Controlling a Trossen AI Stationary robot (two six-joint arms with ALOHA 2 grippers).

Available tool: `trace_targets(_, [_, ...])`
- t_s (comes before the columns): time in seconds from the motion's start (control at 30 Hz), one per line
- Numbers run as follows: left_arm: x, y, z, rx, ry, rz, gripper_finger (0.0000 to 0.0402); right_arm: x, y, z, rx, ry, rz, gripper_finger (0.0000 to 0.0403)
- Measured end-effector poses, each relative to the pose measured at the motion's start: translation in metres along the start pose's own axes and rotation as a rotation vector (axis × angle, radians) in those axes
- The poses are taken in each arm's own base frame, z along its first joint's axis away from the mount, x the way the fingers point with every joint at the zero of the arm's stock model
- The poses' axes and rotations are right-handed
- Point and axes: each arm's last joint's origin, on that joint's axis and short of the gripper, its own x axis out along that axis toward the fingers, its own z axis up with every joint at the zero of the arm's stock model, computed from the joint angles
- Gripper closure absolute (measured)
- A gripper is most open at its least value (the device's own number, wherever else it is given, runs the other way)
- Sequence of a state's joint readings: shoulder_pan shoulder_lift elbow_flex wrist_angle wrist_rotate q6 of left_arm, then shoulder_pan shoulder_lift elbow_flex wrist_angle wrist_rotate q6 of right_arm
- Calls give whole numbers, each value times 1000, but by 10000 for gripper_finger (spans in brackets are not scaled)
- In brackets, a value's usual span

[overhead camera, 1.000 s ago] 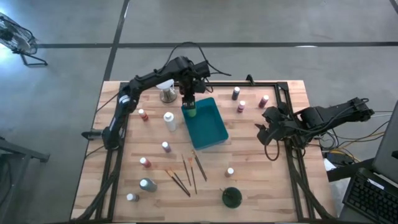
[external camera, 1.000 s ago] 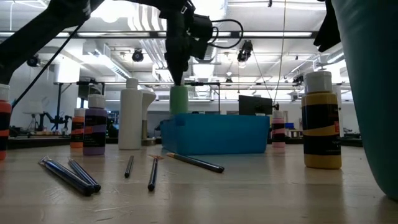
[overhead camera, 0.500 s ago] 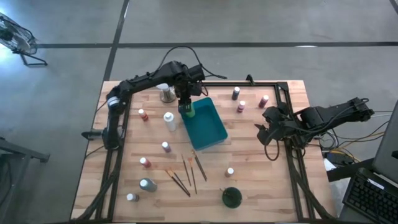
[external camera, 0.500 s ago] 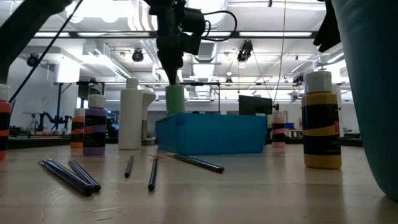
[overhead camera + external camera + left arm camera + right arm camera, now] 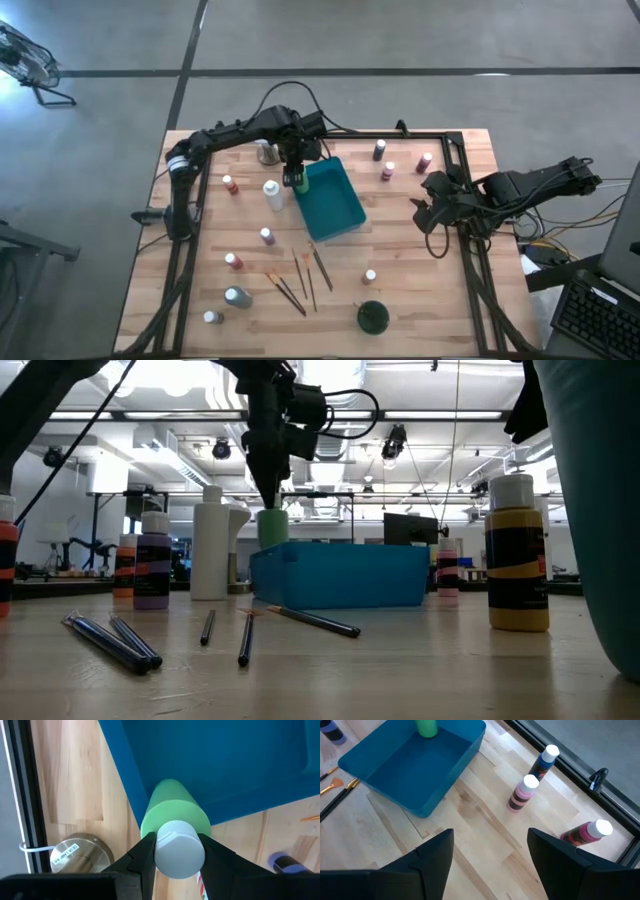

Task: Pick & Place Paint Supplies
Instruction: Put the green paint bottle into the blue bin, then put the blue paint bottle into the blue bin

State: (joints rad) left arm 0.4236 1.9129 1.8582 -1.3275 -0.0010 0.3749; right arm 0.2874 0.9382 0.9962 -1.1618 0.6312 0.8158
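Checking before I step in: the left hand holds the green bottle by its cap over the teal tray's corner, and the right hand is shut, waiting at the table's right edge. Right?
One thing is wrong: the right hand is open, as the right wrist view shows. The left hand does hold the green bottle by its cap at the teal tray's corner.

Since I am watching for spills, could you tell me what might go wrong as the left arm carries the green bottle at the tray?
1. The left gripper holds the green bottle only by its white cap, so it could swing or slip.
2. The bottle hangs right at the wall of the teal tray; it might clip the rim and shove the tray.
3. The metal base stands close beside it and could be knocked.
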Motion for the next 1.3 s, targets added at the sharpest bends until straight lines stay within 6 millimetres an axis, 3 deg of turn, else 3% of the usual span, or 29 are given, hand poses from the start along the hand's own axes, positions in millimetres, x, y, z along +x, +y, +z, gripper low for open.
trace_targets(0.4, [1,0,0,17,-9,-7,277,0,0,0,-3,0,-1,128])
trace_targets(0.67, [1,0,0,18,-6,-12,200,0,0,0,-4,1,-1,126])
trace_targets(1.1, [-6,0,2,20,-26,1,184,0,0,0,-5,1,-2,161])
trace_targets(1.3, [-12,1,3,13,-40,9,141,0,0,0,-5,1,-2,150])
